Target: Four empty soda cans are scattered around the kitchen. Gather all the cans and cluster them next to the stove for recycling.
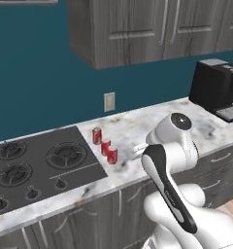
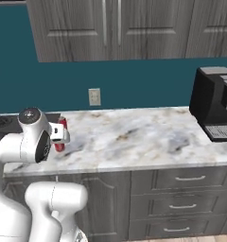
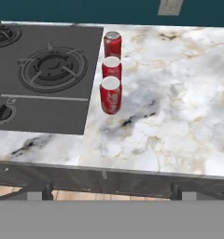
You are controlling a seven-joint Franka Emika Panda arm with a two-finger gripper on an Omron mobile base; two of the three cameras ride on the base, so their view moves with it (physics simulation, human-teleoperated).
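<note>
Hand view: three red cans [image 3: 111, 74] upright in a row beside stove [image 3: 44, 74] on counter [image 3: 179, 107]; white script illegible; hand wide open, empty.

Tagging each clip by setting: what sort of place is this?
A kitchen, rendered: a gas stove set in a marble counter, wall cabinets above, and a coffee machine.
</note>
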